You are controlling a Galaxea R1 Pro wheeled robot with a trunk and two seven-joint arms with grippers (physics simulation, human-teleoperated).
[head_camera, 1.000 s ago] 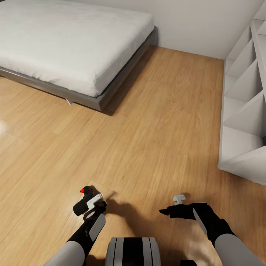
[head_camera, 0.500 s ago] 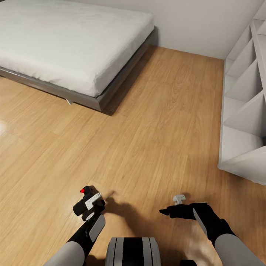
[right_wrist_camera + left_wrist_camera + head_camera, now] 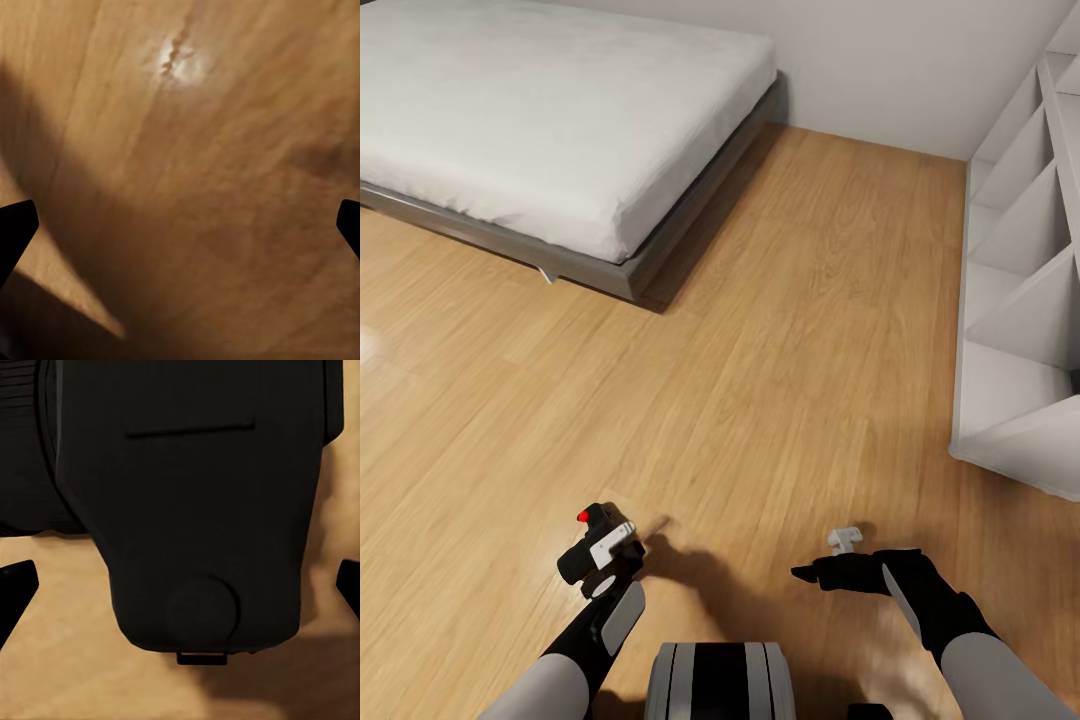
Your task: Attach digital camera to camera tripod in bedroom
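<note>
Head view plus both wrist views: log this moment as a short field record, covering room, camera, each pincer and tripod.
room: bedroom, wood floor, bed, white shelving
digital camera: resting on the floor, red button up
left pincer: open over the digital camera
right pincer: open, empty, over bare floor
camera tripod: not visible here

Bare wood floor (image 3: 780,360) runs open ahead of both arms, up to the grey wall (image 3: 900,70). The bed (image 3: 550,120) closes off the far left, its grey frame (image 3: 590,265) low at the floor. White shelving (image 3: 1025,300) blocks the right side.
</note>
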